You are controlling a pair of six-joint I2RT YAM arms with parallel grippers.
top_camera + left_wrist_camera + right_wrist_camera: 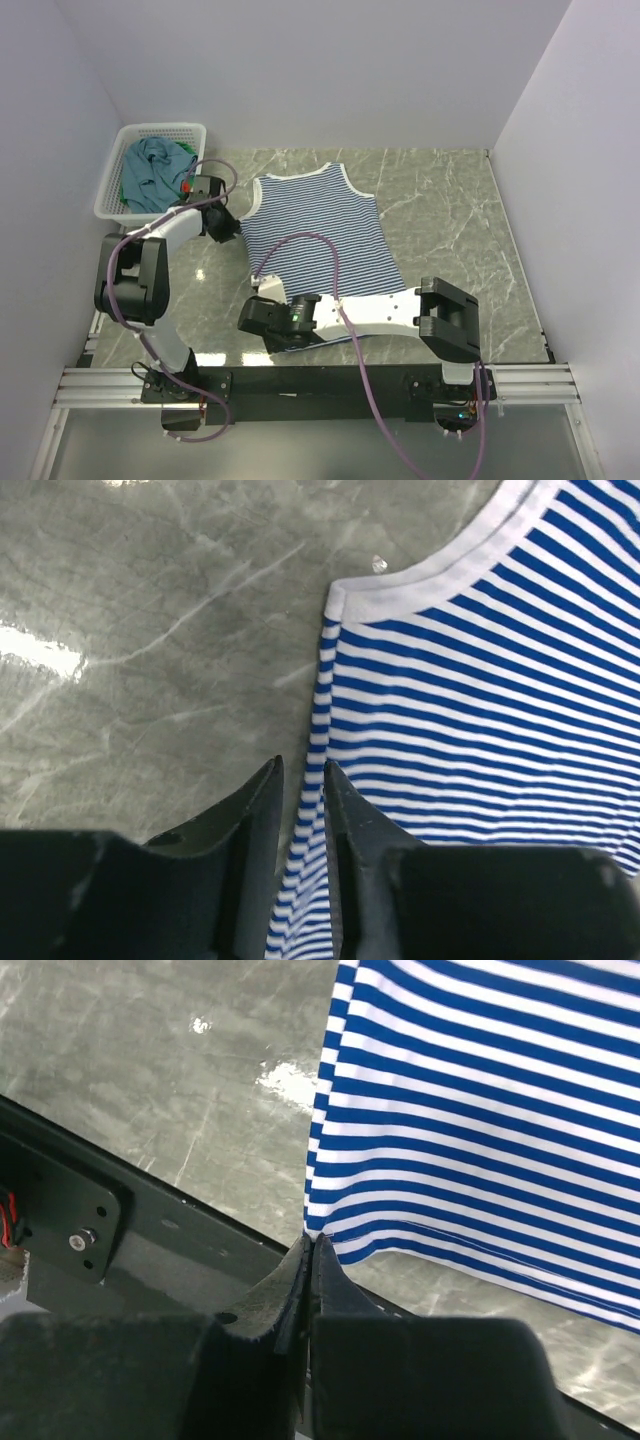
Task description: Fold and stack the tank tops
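Observation:
The navy-and-white striped tank top (pixel 320 235) lies spread flat on the marble table, neck end toward the back. My left gripper (pixel 225 225) sits at its left edge just below the armhole. In the left wrist view its jaws stand a little apart (pixel 300 765), and the striped side edge (pixel 480 680) runs loosely between them. My right gripper (pixel 265 298) is at the near left hem corner. Its fingers (pixel 310 1238) are shut on the corner of the striped cloth (pixel 480 1110). The teal-blue tank top (pixel 150 170) and the green tank top (pixel 188 150) lie crumpled in the basket.
A white lattice basket (pixel 110 180) stands at the back left corner. The dark metal rail (pixel 150 1220) of the table's near edge runs just under the right gripper. Bare marble (pixel 450 210) lies right of the striped top. Walls close in three sides.

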